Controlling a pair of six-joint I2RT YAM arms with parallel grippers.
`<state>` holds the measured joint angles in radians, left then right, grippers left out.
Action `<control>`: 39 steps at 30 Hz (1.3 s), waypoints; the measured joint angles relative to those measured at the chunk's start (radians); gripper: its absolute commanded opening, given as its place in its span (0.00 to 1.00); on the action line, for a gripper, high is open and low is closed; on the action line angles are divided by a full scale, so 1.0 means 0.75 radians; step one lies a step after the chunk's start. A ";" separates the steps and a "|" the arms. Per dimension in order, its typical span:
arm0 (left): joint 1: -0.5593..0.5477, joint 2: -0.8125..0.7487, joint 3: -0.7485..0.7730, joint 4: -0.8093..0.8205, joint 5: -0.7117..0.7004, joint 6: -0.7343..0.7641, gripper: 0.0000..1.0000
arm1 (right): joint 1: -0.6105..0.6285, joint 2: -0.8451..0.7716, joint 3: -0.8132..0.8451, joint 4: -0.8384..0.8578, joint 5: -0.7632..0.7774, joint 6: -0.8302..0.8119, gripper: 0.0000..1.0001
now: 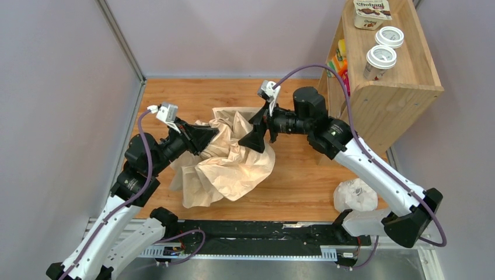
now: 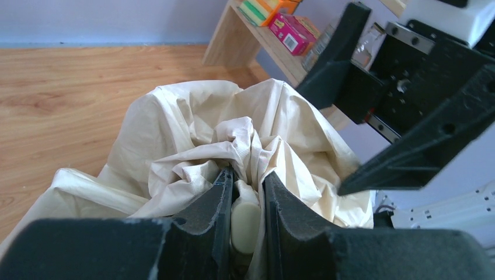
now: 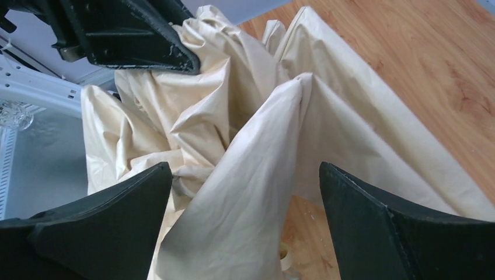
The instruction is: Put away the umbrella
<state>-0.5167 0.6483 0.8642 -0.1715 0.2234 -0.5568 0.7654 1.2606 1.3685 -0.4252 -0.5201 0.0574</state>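
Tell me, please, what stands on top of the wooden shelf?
A Chobani tub and two cups with white lids sit on the wooden shelf. The lids cover whatever the cups hold.

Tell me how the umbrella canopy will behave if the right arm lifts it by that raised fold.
Probably floppy: the umbrella canopy lies crumpled in soft folds, so it should drape and sag. Likely light, since thin fabric stands in a ridge between the open right fingers.
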 measured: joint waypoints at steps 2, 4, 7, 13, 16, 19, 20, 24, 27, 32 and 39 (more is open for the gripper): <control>0.000 0.007 0.003 0.002 0.035 0.011 0.00 | -0.029 0.042 0.023 0.014 -0.058 -0.016 1.00; 0.000 0.018 0.006 0.002 0.068 0.019 0.00 | -0.048 0.073 0.039 0.035 -0.129 -0.024 1.00; 0.000 0.037 0.016 0.002 0.101 0.023 0.00 | -0.050 0.099 0.041 0.087 -0.234 -0.013 1.00; 0.000 0.097 0.072 -0.017 0.117 0.011 0.00 | 0.019 0.137 0.042 0.167 -0.270 0.013 1.00; 0.000 0.135 0.106 -0.041 0.099 -0.022 0.00 | 0.106 0.151 0.042 0.171 -0.187 0.013 1.00; 0.000 0.170 0.119 -0.061 0.080 -0.066 0.00 | 0.183 0.168 0.043 0.167 -0.074 0.013 1.00; 0.000 0.182 0.122 -0.075 0.069 -0.086 0.00 | 0.205 0.173 0.043 0.159 -0.016 0.013 1.00; 0.000 0.206 0.139 -0.137 0.001 -0.145 0.00 | 0.254 0.183 0.043 0.140 0.134 0.031 1.00; -0.002 0.216 0.164 -0.194 -0.057 -0.185 0.00 | 0.302 0.204 0.062 0.123 0.263 0.061 1.00; -0.002 0.231 0.194 -0.272 -0.129 -0.242 0.00 | 0.394 0.238 0.078 0.115 0.490 0.074 1.00; -0.001 0.248 0.195 -0.266 -0.111 -0.262 0.00 | 0.433 0.269 0.052 0.125 0.746 0.037 1.00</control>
<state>-0.5175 0.8341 1.0103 -0.3710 0.1398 -0.7536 1.0901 1.4620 1.4075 -0.3317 0.0395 0.0853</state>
